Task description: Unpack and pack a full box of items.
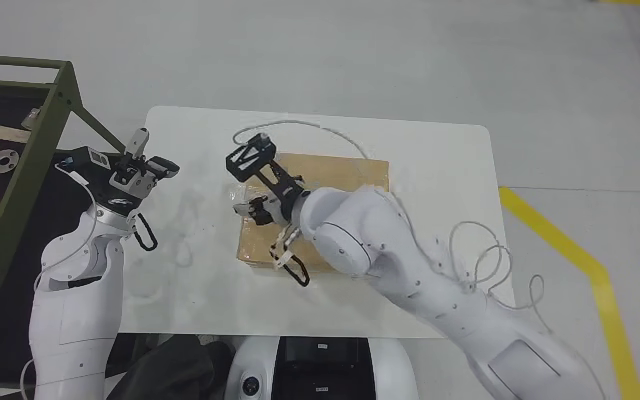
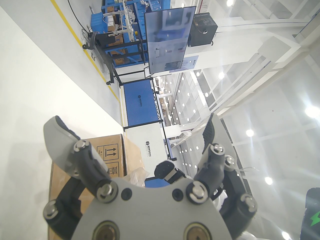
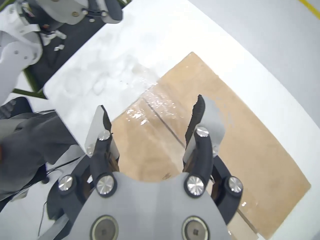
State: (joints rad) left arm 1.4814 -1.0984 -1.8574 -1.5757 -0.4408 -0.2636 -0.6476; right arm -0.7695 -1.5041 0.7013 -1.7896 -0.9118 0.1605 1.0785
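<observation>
Box: brown cardboard box (image 1: 330, 170) at mid-counter (image 1: 440, 150), top flaps lying shut along a centre seam (image 3: 163, 122)
Handling: probably stiff in the walls but easy to crush at the flaps; likely heavy if full, so better opened in place than lifted
Hold: flap edge beside the seam judged the best place to grip
Surface: clear film (image 3: 147, 101) shining over the middle of the box's left edge, likely slippery; tape or wrap, cannot tell
Right claw (image 3: 151, 106): fingers spread apart, empty, poised above the box at its filmed left end, not touching
Left claw (image 2: 135, 121): fingers spread wide, empty, well off to the side of the box, tipped upward and away from the box
</observation>
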